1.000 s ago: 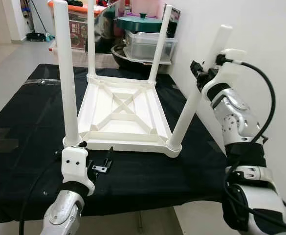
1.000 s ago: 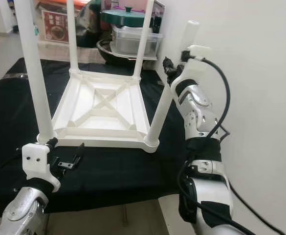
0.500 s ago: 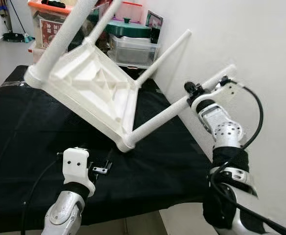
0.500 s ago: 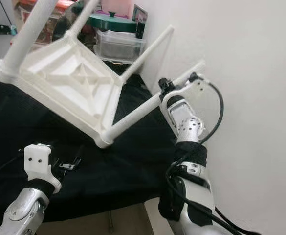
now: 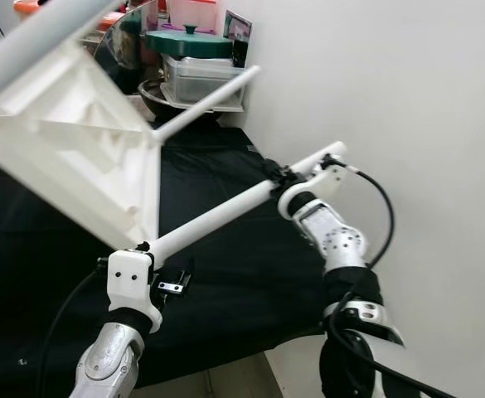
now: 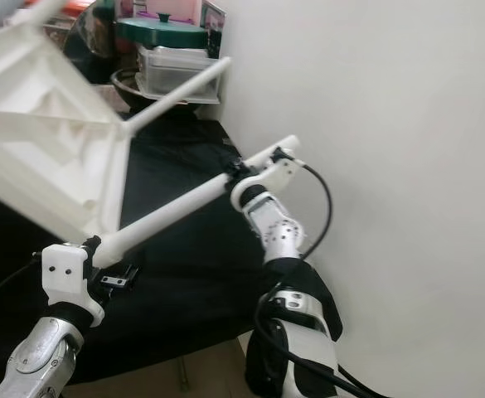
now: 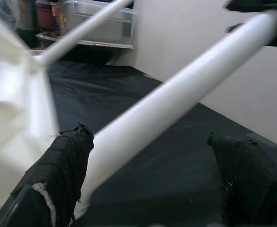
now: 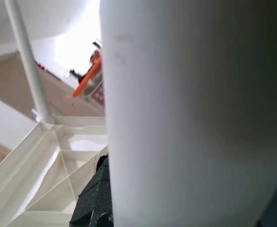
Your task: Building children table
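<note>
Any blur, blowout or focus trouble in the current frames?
Left eye view: white table and its upper leg smeared, bright plastic near blown out. Left wrist view: table leg soft-edged, black fingers fairly sharp. Right wrist view: leg pressed close, a featureless defocused white mass, window glare behind.

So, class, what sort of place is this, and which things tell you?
Probably a home storage or utility corner: lidded plastic bins and a teal pot lid are stacked behind a black-covered worktable, where the right gripper tips a white children's table.

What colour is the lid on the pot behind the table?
Dark green lid, clearest in the left eye view.
</note>
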`<state>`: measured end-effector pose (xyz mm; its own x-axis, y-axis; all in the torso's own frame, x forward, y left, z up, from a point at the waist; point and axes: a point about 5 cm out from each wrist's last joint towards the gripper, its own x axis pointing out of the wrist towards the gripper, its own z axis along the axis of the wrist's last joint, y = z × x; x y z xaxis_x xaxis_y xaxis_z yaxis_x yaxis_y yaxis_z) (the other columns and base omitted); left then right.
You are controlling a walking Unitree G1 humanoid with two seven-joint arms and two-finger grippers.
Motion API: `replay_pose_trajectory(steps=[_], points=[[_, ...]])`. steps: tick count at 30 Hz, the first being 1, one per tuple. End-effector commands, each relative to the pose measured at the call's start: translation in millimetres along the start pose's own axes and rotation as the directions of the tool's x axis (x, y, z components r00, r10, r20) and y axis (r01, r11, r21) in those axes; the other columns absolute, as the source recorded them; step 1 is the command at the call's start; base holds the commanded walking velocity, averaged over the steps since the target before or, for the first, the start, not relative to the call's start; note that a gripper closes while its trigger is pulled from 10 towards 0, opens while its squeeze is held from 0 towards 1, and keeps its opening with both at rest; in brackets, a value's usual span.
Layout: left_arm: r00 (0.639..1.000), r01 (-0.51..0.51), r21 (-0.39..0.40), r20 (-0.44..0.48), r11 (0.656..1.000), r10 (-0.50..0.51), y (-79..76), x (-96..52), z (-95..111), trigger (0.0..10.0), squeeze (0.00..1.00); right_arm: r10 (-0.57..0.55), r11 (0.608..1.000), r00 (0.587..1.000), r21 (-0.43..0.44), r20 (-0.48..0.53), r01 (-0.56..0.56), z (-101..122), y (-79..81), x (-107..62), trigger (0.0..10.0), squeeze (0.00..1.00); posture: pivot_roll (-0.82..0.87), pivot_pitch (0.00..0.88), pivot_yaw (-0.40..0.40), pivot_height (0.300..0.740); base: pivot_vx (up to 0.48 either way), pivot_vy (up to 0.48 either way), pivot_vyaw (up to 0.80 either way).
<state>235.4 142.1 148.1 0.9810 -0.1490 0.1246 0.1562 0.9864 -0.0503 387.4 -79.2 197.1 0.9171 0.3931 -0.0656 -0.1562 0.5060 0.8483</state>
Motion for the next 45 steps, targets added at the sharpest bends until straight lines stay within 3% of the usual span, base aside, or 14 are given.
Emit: replay_pose_trajectory(steps=[1,6,10,11,12,13,18,19,22,29,30,31,32,45], points=[[1.0,0.013,-0.002,0.001,1.0,-0.013,-2.8,0.9,1,10.0,0.0,-0.189,0.98,0.864,-0.033,-0.467,0.197,-90,-33.7,-8.8,0.0,0.0,0.12,0.0,-0.162,0.74,0.0,0.0,0.0],[1.0,0.023,-0.001,-0.001,1.0,-0.023,-3.8,0.0,0,10.0,0.0,-0.496,0.863,0.803,-0.086,-0.332,0.498,-87,-69.2,-15.1,0.0,0.0,0.12,0.0,-0.16,0.74,0.0,0.0,0.0],[1.0,0.03,0.003,-0.001,1.0,-0.03,-4.0,0.7,0,10.0,0.0,-0.568,0.819,0.776,-0.098,-0.275,0.565,-82,-84.9,-21.6,0.0,0.0,0.12,0.0,-0.158,0.74,0.0,0.0,0.0],[1.0,0.03,0.004,-0.001,1.0,-0.03,-3.6,0.9,0,10.0,0.0,-0.573,0.817,0.774,-0.108,-0.271,0.567,-80,-86.7,-22.5,2.3,0.0,0.12,0.0,-0.157,0.74,0.0,0.0,0.0],[1.0,0.03,0.004,-0.001,1.0,-0.03,-3.6,0.9,0,10.0,0.0,-0.573,0.817,0.774,-0.108,-0.271,0.567,-80,-86.7,-22.5,2.3,0.0,0.12,0.0,-0.157,0.74,0.0,0.0,0.0],[1.0,0.031,0.005,-0.002,1.0,-0.031,-3.2,0.9,0,10.0,0.0,-0.579,0.812,0.772,-0.106,-0.261,0.574,-77,-88.8,-23.4,4.1,0.0,0.12,0.0,-0.157,0.74,0.0,0.0,0.0],[0.999,0.032,0.008,-0.002,0.999,-0.032,-2.9,1.0,0,10.0,0.0,-0.611,0.79,0.76,-0.102,-0.221,0.605,-69,-93.2,-24.9,5.9,0.0,0.11,0.0,-0.157,0.74,0.0,0.0,0.0],[0.999,0.033,0.01,-0.002,0.999,-0.033,-3.0,1.0,0,10.0,0.0,-0.632,0.774,0.745,-0.122,-0.213,0.622,-67,-94.7,-25.8,10.0,0.0,0.11,0.0,-0.157,0.74,0.0,0.0,0.0],[0.999,0.037,0.016,0.0,0.999,-0.037,-3.9,0.7,0,10.0,0.0,-0.682,0.731,0.701,-0.184,-0.207,0.657,-66,-97.5,-28.3,10.0,0.0,0.12,0.0,-0.162,0.74,0.0,0.0,0.0],[0.998,0.057,0.025,-0.002,0.998,-0.057,-4.0,-1.4,1,10.0,0.0,-0.684,0.729,0.693,-0.203,-0.225,0.653,-69,-98.8,-29.0,10.0,0.0,0.12,0.0,-0.164,0.74,0.0,0.0,0.0],[0.998,0.062,0.029,-0.003,0.998,-0.062,-3.9,-1.6,1,10.0,0.0,-0.698,0.716,0.677,-0.229,-0.233,0.659,-70,-101.0,-30.6,10.0,0.82,0.12,0.0,-0.164,0.74,0.0,0.0,0.0],[0.998,0.062,0.029,-0.003,0.998,-0.062,-3.9,-1.6,1,10.0,0.0,-0.698,0.716,0.677,-0.229,-0.233,0.659,-70,-101.0,-30.6,10.0,0.82,0.12,0.0,-0.164,0.74,0.0,0.0,0.0],[0.998,0.067,0.031,-0.004,0.997,-0.067,-3.8,-1.9,1,10.0,0.0,-0.707,0.707,0.669,-0.233,-0.23,0.667,-69,-103.0,-31.9,10.0,1.0,0.12,0.0,-0.165,0.74,0.0,0.0,0.0],[0.996,0.09,0.037,-0.009,0.995,-0.09,-6.8,-3.4,1,10.0,0.0,-0.731,0.679,0.658,-0.092,-0.181,0.728,-52,-102.5,-35.6,10.0,1.0,0.12,0.0,-0.165,0.74,0.0,0.0,0.0]])
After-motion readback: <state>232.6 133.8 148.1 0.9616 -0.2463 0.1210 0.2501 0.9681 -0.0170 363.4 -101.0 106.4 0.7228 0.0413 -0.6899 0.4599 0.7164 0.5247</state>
